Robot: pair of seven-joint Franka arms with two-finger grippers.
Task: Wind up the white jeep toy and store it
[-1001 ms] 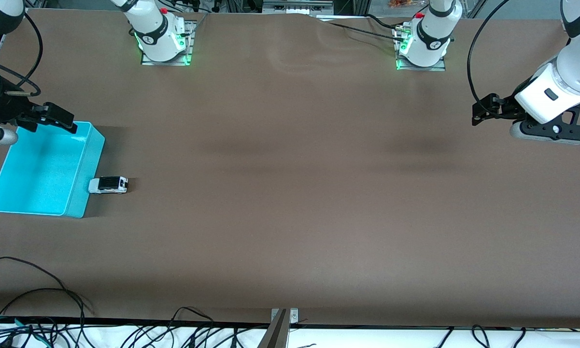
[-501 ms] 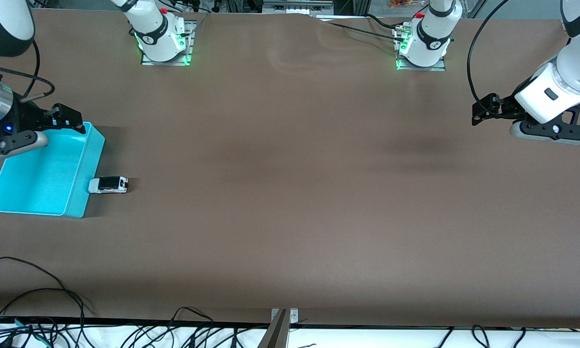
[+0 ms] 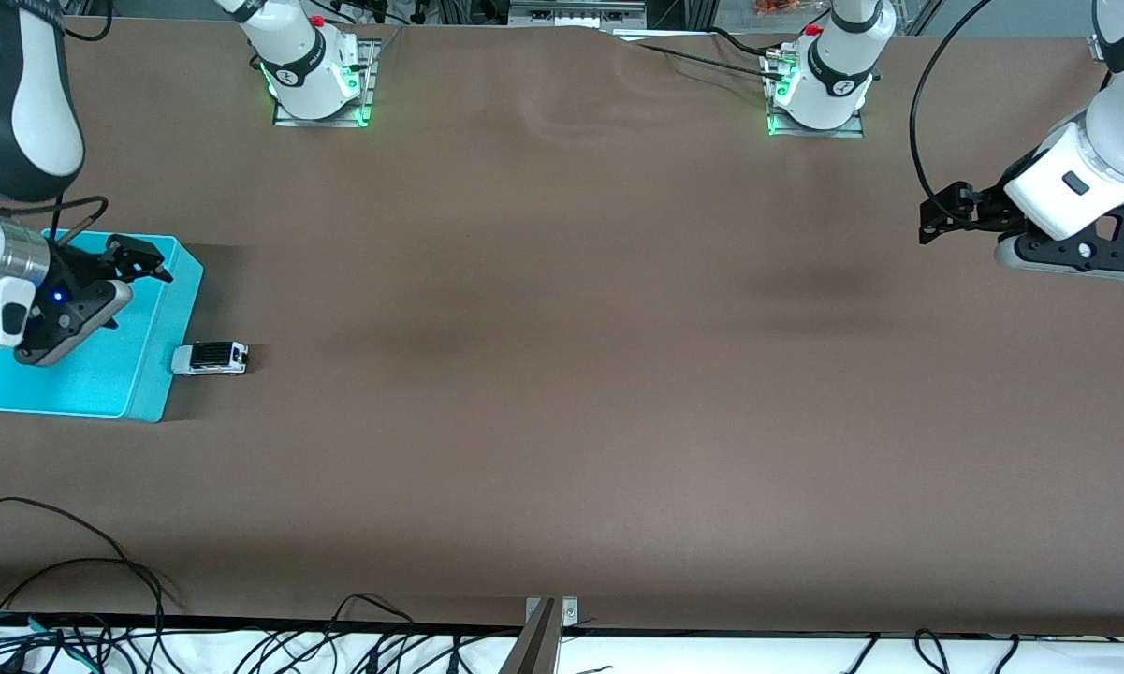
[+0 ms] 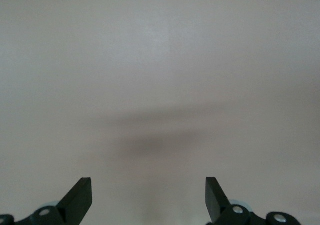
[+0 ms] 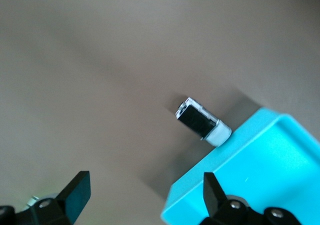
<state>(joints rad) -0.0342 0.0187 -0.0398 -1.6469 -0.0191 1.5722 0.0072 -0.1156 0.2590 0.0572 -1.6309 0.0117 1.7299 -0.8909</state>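
Hovering over the bin (image 3: 164, 374), the right gripper (image 3: 145, 264) has jaws spread; the toy car (image 3: 210, 358) sits on the table touching the bin wall, pointing lengthwise away from it. Left gripper (image 3: 931, 225) waits, spread, well apart.

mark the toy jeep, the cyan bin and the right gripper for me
toy jeep (image 3: 210, 358): front view, on its dark roof.
cyan bin (image 3: 164, 356): front view, on the wall next to the jeep.
right gripper (image 3: 143, 261): front view, midway between the open fingers, over the bin.
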